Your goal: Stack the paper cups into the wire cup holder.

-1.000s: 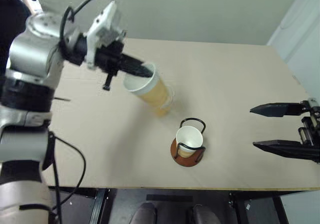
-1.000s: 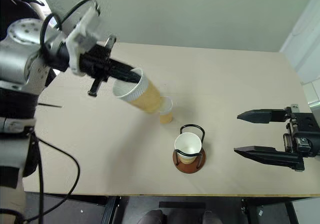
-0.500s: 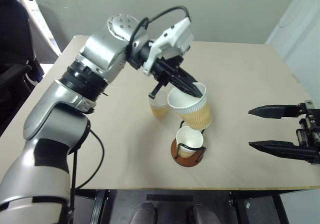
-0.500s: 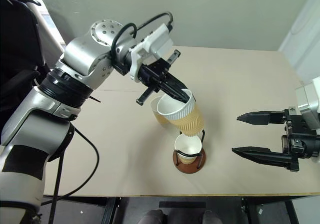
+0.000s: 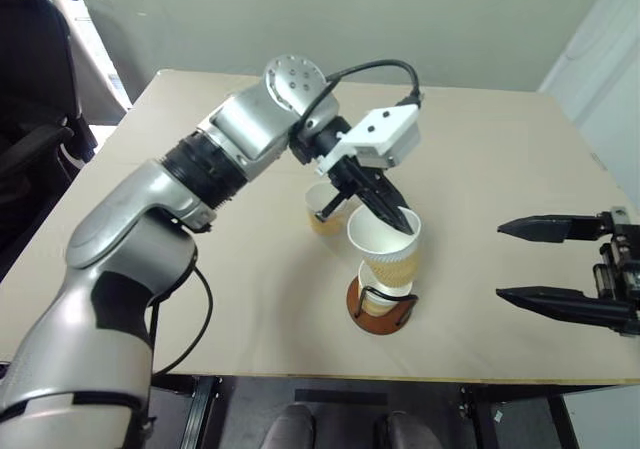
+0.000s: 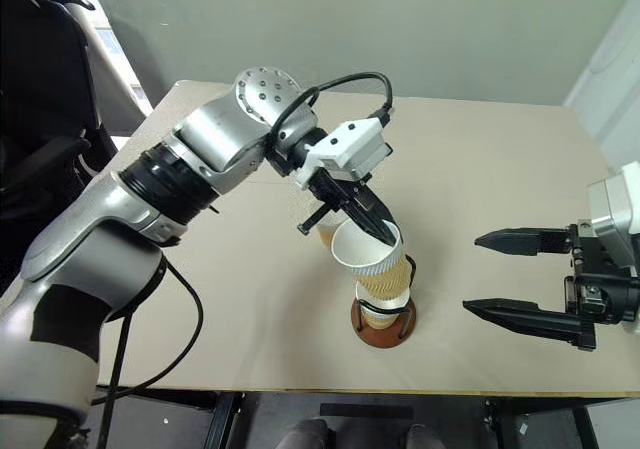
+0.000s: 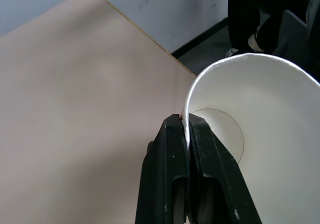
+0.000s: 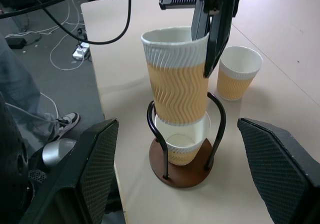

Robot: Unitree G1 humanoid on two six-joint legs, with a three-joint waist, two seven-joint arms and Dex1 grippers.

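Right wrist view gives me the clearest read: the wire cup holder [image 8: 184, 149] stands on the counter [image 8: 280, 74], its reddish-brown base flat and its black loops rising around a paper cup already seated inside [image 8: 182, 136]. A second ribbed paper cup [image 8: 177, 79] has its narrow bottom entering the mouth of the seated one, between the loops, and leans a little rather than standing straight. I cannot tell whether it is fully nested.

My left end effector [image 5: 398, 219] is clenched on that upper cup's rim; in the left wrist view I see one finger [image 7: 167, 184] outside the wall and the other inside, with the white rim pinched between them. The arm reaches over the holder from behind it.

A third paper cup [image 5: 325, 209] stands upright on the counter just behind the holder, apart from it, open end up and partly hidden by the left arm in the head views.

My right end effector [image 6: 520, 279] hangs over the counter's edge, well to the side of the holder, its two black fingers spread wide and grasping nothing. It points toward the holder.

In the right wrist view, cables and a power strip [image 8: 80, 49] lie on the grey floor beyond the counter's edge, along with a person's shoe [image 8: 67, 119].
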